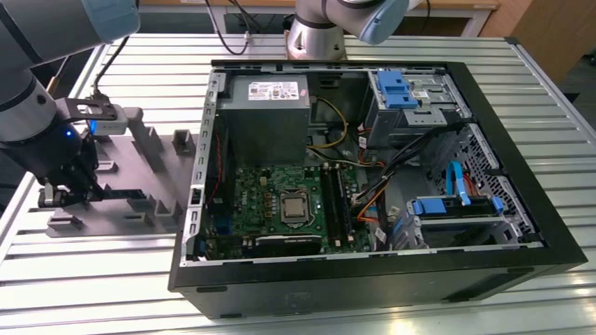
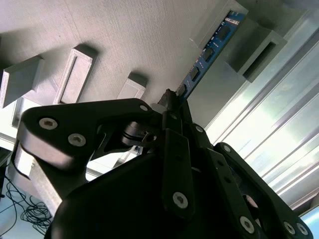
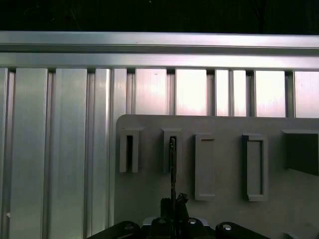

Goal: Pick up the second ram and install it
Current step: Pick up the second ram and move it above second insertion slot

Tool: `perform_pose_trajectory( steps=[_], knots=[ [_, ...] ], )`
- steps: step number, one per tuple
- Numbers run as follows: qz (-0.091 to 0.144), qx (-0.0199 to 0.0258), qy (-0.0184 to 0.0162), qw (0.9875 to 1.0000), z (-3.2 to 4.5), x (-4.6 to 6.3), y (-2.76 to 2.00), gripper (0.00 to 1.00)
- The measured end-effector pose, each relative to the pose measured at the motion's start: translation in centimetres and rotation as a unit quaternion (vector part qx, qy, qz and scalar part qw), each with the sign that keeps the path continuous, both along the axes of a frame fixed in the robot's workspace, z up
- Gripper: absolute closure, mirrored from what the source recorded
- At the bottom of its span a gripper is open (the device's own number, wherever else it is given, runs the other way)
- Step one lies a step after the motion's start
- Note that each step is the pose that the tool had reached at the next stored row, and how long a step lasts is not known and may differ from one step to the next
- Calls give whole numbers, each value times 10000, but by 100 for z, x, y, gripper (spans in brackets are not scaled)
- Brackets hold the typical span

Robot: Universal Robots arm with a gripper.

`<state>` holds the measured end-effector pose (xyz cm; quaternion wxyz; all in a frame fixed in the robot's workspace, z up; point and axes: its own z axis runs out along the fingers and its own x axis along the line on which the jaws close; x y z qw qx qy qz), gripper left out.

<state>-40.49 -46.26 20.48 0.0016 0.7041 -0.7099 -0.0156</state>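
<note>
Tool [image 2: 172, 97]: a black multi-link assembly, low over the flat grey plastic fixture plate [image 2: 124, 40]. Its fingers are drawn narrow and pinch the near end of the second ram [image 2: 209, 50], a slim, flat, long memory stick with a bluish board and a row of black chips.

In the first wrist view the second ram [image 3: 172, 159] shows edge-on as a thin dark line. It stands upright in the slot of a raised grey block [image 3: 166, 134] on the plate [image 3: 149, 199], with the tool [image 3: 173, 201] at its near end. More grey slotted blocks [image 3: 204, 164] stand in a row beside it on the same plate.

In the exterior view the tool [image 1: 58, 197] is over the side of the plate [image 1: 125, 174] farthest from the open black computer case [image 1: 373, 279]. The plate rests on the ribbed aluminium table [image 1: 93, 279].

The case lies on the table just beside the plate, on the exterior view's right of it. Inside it are a green motherboard [image 1: 265, 192] and long black slot rails [image 1: 337, 206].
</note>
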Motion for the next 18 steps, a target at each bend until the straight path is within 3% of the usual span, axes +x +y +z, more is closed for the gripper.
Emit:
perform_pose_trajectory(
  steps=[18],
  knots=[
    [0,1,1,10000,46,-1,0,86]
  ],
)
